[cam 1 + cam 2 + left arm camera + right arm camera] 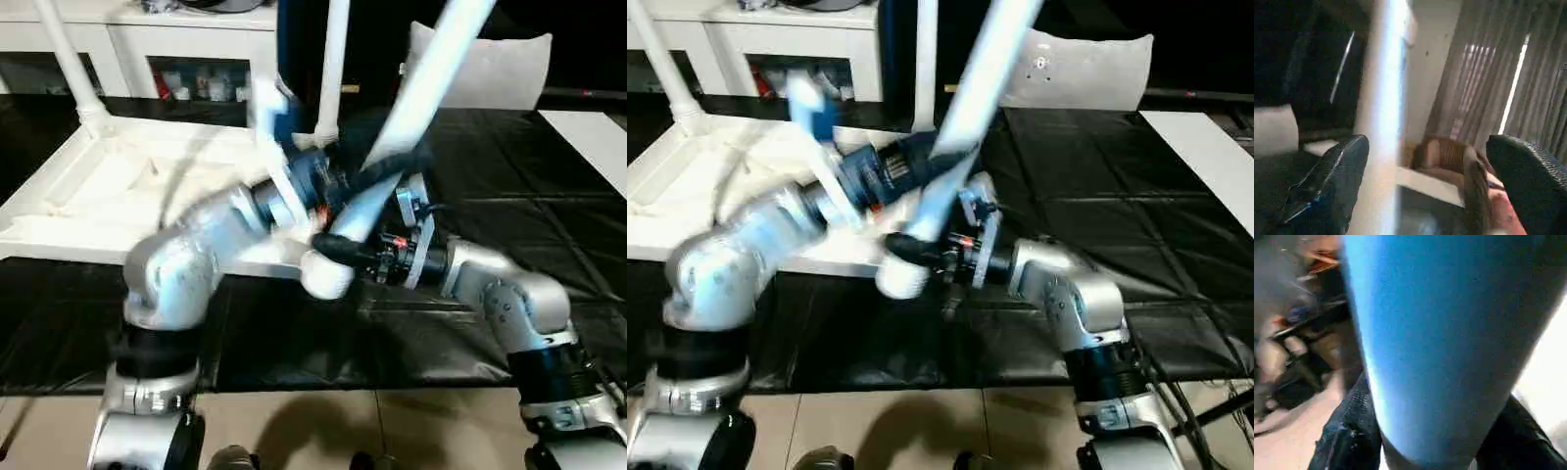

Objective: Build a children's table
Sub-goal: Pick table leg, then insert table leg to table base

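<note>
While the right gripper [338,250] clamps the leaning leg [421,88] over the near socket of the upturned tabletop [88,196], the left gripper's [1425,186] fingers gape wide around the same leg higher up; seating it probably needs straightening first.

Big table [490,186] under black sheeting, and there's the white tabletop [118,196] lying on it upside down, ribs up, toward the left side. A flat white panel [593,137] rests at the right edge.
</note>
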